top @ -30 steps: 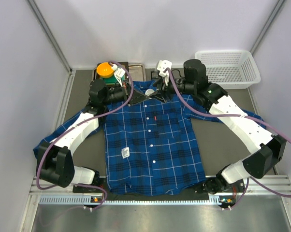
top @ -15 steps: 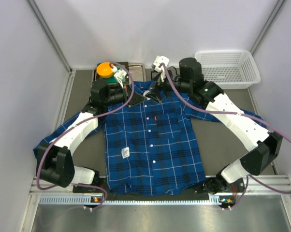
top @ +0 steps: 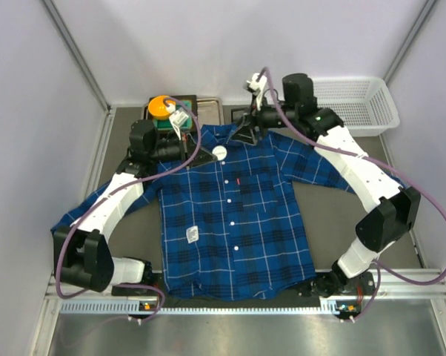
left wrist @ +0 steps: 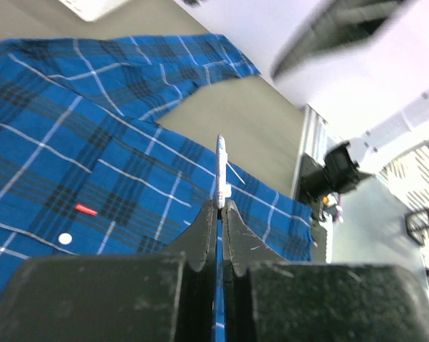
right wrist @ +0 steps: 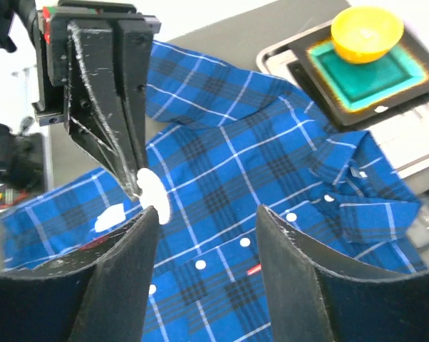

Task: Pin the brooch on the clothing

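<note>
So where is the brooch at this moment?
In the top view the brooch sits left of centre, pinched at the tip of the left gripper, over the upper part of the shirt.

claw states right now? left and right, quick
Left claw: closed, holding the small round whitish brooch disc.
Right claw: open, holding nothing.

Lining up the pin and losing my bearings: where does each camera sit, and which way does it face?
Top: above and behind the arms, looking down on the shirt; both arms show.
Left wrist: looks across the shirt toward the right arm's base; left end effector pinches the brooch edge-on.
Right wrist: looks down at the collar and orange dish; right end effector open.
Shared: both wrist views show the brooch.
</note>
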`<state>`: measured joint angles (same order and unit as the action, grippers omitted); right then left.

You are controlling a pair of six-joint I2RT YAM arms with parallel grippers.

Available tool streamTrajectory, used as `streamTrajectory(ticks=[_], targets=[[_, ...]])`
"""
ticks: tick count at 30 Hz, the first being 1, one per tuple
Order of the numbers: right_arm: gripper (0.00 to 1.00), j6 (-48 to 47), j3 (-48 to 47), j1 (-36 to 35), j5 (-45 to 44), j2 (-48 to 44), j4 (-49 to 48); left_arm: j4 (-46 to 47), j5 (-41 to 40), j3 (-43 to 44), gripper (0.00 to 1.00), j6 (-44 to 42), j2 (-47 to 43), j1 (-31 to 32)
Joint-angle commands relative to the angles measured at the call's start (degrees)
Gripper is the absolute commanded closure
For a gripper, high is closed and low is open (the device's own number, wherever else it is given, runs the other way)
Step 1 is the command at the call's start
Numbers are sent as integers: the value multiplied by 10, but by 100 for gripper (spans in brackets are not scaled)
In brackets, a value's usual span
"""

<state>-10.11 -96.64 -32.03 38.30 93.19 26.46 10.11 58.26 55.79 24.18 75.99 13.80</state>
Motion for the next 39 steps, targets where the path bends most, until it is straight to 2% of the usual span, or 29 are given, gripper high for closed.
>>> streamTrajectory(ticks=[1, 4, 7, 13, 21, 28, 33, 35, 38, 39], targets=[[47, 19, -49, 47, 218, 30, 25, -98, 116, 36, 100, -98, -22, -4], [50, 1, -65, 46, 265, 43, 60, -168, 120, 66, 100, -143, -15, -4], [51, 4, -59, 38, 284, 45, 72, -195, 107, 78, 100, -158, -9, -3], [53, -39, -41, 7, 255, 37, 111, -204, 113, 88, 100, -157, -1, -3], [63, -53, -44, -9, 227, 51, 125, -223, 126, 96, 100, -186, 5, 5], [67, -75, -43, -29, 212, 59, 149, -230, 118, 100, 100, -199, 1, 14], [87, -78, -47, -30, 207, 64, 152, -240, 114, 100, 100, -210, 0, 21], [100, -78, -47, -30, 203, 64, 155, -258, 109, 107, 100, -223, 0, 21], [100, -81, -45, -30, 205, 62, 154, -288, 99, 125, 100, -237, 2, 18], [100, -76, -50, -29, 208, 63, 153, -287, 96, 128, 95, -237, 0, 16]])
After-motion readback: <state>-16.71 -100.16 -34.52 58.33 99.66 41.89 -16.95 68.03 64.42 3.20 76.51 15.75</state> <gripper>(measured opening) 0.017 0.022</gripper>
